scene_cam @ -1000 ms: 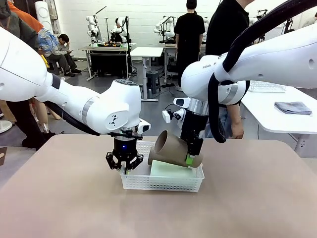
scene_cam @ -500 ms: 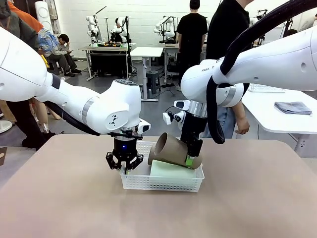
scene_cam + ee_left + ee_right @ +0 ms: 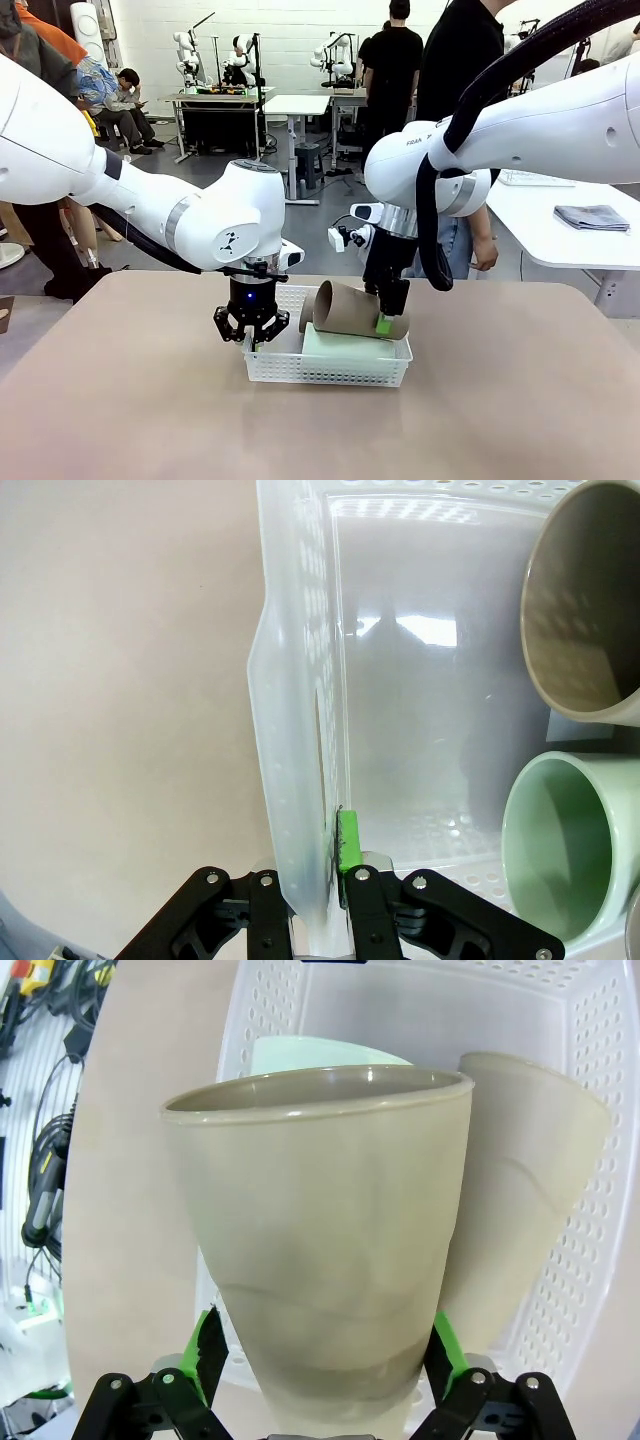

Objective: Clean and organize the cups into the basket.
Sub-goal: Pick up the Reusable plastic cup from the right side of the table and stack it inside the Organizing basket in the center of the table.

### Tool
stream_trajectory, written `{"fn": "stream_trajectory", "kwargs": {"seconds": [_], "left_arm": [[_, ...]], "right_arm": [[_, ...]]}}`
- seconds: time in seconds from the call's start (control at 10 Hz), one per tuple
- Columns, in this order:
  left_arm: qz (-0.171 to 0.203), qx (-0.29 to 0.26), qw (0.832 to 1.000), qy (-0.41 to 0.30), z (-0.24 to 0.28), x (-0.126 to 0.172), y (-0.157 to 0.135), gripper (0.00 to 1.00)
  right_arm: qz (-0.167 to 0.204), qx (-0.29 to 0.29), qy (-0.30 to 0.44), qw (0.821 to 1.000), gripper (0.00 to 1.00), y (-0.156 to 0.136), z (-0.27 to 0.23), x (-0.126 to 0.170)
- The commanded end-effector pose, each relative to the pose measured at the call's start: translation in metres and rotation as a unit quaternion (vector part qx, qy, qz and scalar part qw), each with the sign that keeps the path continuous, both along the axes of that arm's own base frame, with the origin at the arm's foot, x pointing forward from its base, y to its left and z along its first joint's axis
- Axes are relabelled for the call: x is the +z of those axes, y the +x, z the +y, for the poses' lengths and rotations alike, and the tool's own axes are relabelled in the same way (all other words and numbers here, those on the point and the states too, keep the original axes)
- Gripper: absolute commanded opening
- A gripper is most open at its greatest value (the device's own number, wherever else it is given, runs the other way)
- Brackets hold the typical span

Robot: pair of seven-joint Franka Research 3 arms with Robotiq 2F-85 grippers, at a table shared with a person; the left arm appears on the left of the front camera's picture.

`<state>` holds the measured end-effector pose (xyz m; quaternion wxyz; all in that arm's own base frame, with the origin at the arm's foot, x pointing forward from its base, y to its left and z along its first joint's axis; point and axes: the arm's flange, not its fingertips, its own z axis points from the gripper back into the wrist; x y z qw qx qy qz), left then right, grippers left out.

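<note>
The white basket [image 3: 330, 376] sits mid-table. My left gripper [image 3: 252, 338] is shut on its left wall; the left wrist view shows the gripper [image 3: 310, 880] pinching the perforated wall [image 3: 300, 730]. A tan-brown cup [image 3: 345, 308] lies on its side on top of a mint green cup [image 3: 340, 346] in the basket. My right gripper [image 3: 385, 318] straddles the tan cup's base with its jaws wide. In the right wrist view this cup [image 3: 320, 1240] stands between the pads [image 3: 212, 1352], beside a second tan cup [image 3: 520, 1210] and the mint cup [image 3: 320, 1052].
A person [image 3: 460, 70] stands at the table's far edge, behind my right arm. A white side table [image 3: 560, 235] with a folded grey cloth [image 3: 592, 216] stands at the right. Bare tabletop [image 3: 120, 400] surrounds the basket.
The right jaws have spread and the tan cup has dropped from a tilt to lie flatter on the mint cup. The left gripper and the basket have stayed put.
</note>
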<state>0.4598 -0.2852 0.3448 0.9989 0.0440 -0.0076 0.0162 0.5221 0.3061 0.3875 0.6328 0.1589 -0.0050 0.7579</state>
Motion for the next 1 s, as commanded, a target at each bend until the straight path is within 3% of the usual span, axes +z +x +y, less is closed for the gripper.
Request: {"fn": "stream_trajectory", "kwargs": {"seconds": [0.0, 0.2, 0.4, 0.6, 0.7, 0.9], "left_arm": [[0.001, -0.001, 1.0, 0.0, 0.0, 0.001, -0.001, 0.0], [0.001, -0.001, 1.0, 0.0, 0.0, 0.001, -0.001, 0.0], [0.001, -0.001, 1.0, 0.0, 0.0, 0.001, -0.001, 0.0], [0.001, -0.001, 1.0, 0.0, 0.0, 0.001, -0.001, 0.0], [0.001, -0.001, 1.0, 0.0, 0.0, 0.001, -0.001, 0.0], [0.001, -0.001, 1.0, 0.0, 0.0, 0.001, -0.001, 0.0]], "right_arm": [[-0.003, 0.008, 0.017, 1.0, 1.0, 0.003, -0.002, 0.001], [-0.037, -0.003, 0.051, 0.998, 1.0, -0.001, -0.02, 0.021], [-0.089, -0.054, 0.152, 0.983, 1.0, -0.009, -0.084, 0.066], [-0.123, -0.073, 0.319, 0.937, 1.0, -0.031, -0.178, 0.101], [-0.098, -0.061, 0.382, 0.917, 1.0, -0.044, -0.222, 0.098], [-0.107, -0.072, 0.447, 0.885, 1.0, -0.068, -0.299, 0.067]]}}
